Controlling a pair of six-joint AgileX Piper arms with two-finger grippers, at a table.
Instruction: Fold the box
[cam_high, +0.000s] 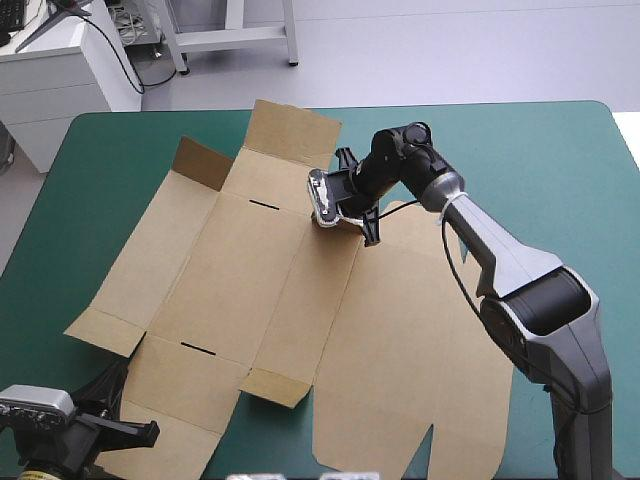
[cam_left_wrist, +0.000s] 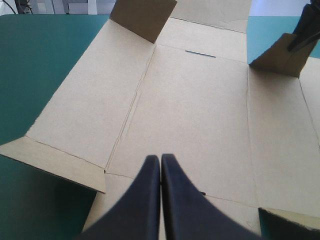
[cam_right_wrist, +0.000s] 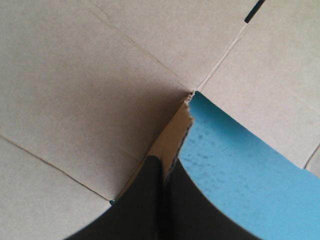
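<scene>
The box (cam_high: 250, 300) was seen spread almost flat on the teal-green worktop (cam_high: 540, 150), with only a few small flaps (cam_high: 203, 162) raised. The right gripper (cam_right_wrist: 164, 161) had its jaws clamped on one such flap at the sheet's far side. The left gripper (cam_left_wrist: 160, 159) was held over the near edge, jaws pressed together and empty. Nearly all the folding was judged still to be done.
</scene>
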